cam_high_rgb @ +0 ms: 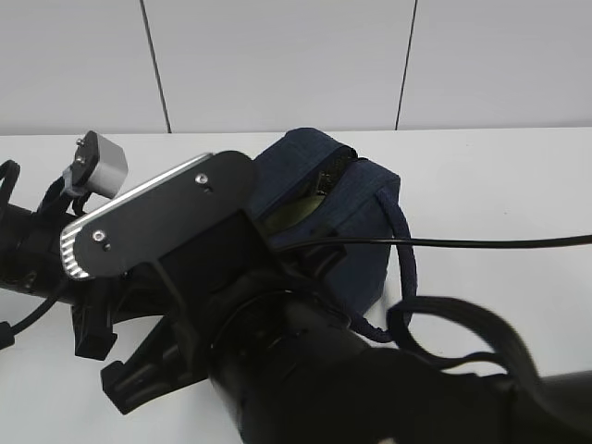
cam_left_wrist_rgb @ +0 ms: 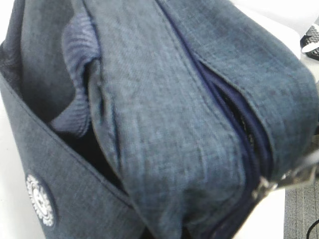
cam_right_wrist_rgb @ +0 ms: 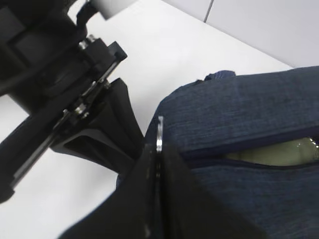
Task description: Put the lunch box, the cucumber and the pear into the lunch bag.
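While part-unzipped, lunch bag (cam_high_rgb: 356, 217) slanting rearward

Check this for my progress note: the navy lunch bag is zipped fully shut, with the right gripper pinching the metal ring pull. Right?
Not quite. The lunch bag is still partly open: the right wrist view shows a gap with the pale green lunch box inside. The right gripper does pinch the ring pull.

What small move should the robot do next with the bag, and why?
Probably the right hand, shut on the metal ring pull, should draw it along the zipper to close the lunch bag. The slit is partly open, and the pale green lunch box lid shows inside.
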You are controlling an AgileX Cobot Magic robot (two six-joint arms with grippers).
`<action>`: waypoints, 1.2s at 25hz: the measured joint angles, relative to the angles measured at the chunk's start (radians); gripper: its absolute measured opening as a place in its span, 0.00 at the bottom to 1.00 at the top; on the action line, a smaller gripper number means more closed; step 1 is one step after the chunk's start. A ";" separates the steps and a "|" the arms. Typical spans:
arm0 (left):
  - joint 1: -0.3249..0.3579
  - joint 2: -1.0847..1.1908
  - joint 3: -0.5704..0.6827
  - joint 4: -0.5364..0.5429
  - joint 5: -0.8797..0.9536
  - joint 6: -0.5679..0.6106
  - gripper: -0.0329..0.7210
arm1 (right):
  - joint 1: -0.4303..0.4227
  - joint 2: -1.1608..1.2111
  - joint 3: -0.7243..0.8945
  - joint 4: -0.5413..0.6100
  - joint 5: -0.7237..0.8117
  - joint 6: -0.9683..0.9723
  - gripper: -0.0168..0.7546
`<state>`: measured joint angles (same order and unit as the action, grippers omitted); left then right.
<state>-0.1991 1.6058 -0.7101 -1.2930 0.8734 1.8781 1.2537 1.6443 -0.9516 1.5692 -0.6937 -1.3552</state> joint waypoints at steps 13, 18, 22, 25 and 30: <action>0.000 0.000 -0.001 0.012 -0.009 -0.036 0.05 | -0.190 -0.042 -0.064 0.047 0.134 -0.004 0.02; 0.000 0.000 -0.001 0.016 -0.011 -0.037 0.05 | -0.286 -0.046 -0.071 0.049 0.178 -0.014 0.02; 0.000 0.000 -0.001 0.019 -0.011 -0.037 0.05 | -0.344 -0.046 -0.071 0.049 0.245 -0.018 0.02; 0.000 0.000 -0.001 0.020 -0.013 -0.037 0.05 | -0.390 -0.046 -0.071 0.049 0.275 -0.020 0.02; 0.000 0.000 -0.001 0.021 -0.016 -0.039 0.05 | -0.474 -0.046 -0.076 0.053 0.393 -0.021 0.02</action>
<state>-0.1991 1.6058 -0.7111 -1.2720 0.8570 1.8387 0.7795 1.5988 -1.0280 1.6225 -0.3004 -1.3765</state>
